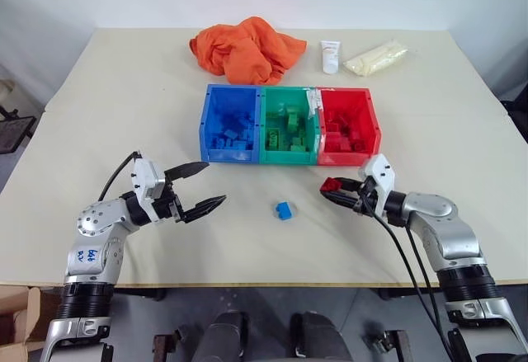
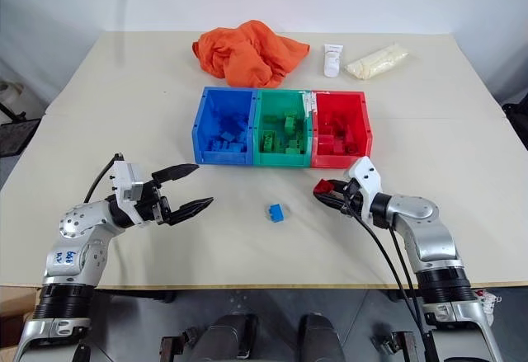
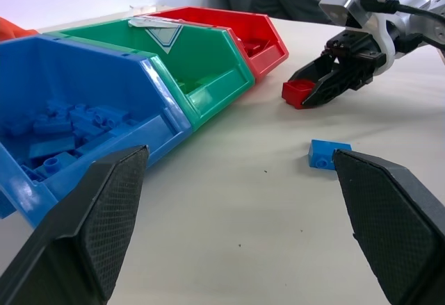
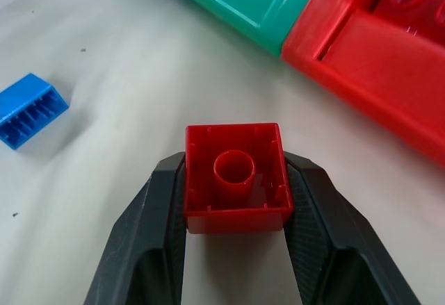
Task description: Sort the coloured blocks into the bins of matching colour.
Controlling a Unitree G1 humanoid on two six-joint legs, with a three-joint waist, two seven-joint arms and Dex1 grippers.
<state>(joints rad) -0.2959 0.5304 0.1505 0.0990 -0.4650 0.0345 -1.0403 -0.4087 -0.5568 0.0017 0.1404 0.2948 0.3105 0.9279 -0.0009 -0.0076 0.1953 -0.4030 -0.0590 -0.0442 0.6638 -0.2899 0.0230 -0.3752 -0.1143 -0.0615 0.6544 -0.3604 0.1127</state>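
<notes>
- The table (image 1: 124,98) carries everything: the 3 joined bins (image 1: 289,123) sit in a row across its middle, and the orange cloth (image 1: 246,49), white tube (image 1: 330,55) and pale yellow bag (image 1: 376,57) lie near its far edge.
- The blue bin (image 1: 216,106) stands toward the table's left edge, the green bin (image 1: 274,102) in the middle and the red bin (image 1: 363,106) toward the right edge; each already holds bricks of its own colour.
- The left gripper (image 1: 200,187) hovers over the near left part of the table with its fingers spread wide and nothing between them.
- The right gripper (image 1: 337,190) is pinching a red brick (image 1: 331,185) just in front of the red bin, low over the table.
- A blue brick (image 1: 284,210) lies loose on the table between the 2 grippers, nearer the near edge than the bins.
- Step in hand, as I judge it: the red brick is grasped and awaits carrying. The next move calls for lifting it over the red bin's front wall and releasing it there; the blue brick remains for the blue bin.
- The right wrist view shows the red brick's hollow underside with its central tube, pinched at both side walls, which the head views cannot resolve.
- The left wrist view shows the blue brick lying close by its own spread fingertip (image 3: 389,208).
</notes>
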